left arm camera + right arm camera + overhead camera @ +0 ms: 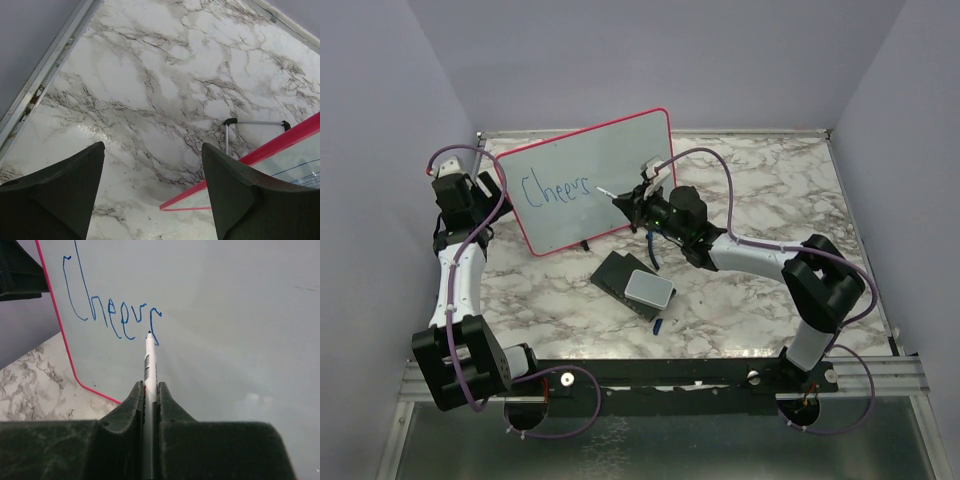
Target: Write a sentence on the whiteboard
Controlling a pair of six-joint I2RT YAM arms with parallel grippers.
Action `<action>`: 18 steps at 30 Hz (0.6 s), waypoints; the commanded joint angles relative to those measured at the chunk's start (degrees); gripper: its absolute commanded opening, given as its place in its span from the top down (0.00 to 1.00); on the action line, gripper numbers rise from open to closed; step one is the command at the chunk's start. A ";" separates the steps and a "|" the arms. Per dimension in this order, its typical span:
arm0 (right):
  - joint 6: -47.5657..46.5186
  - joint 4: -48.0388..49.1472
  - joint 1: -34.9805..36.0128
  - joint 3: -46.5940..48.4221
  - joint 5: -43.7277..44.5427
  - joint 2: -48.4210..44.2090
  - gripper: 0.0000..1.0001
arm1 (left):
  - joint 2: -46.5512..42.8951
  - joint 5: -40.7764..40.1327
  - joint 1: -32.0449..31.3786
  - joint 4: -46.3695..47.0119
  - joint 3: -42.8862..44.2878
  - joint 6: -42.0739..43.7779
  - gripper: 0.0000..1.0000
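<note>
Black eraser block point(632, 284) lies just in front of the whiteboard point(620, 150).

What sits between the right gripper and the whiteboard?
A white marker, clamped by the right gripper, with its tip at the whiteboard; the right wrist view shows it best.

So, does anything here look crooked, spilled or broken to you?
Nothing looks spilled or broken. The whiteboard stands askew, turned at an angle to the edges of the table. A small blue piece, maybe a pen cap, lies loose beside the dark eraser block.
</note>
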 commanded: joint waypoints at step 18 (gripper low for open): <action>3.01 -2.34 -1.80 5.72 5.38 5.49 0.99 | -1.76 0.70 -1.18 1.02 -0.62 0.61 0.20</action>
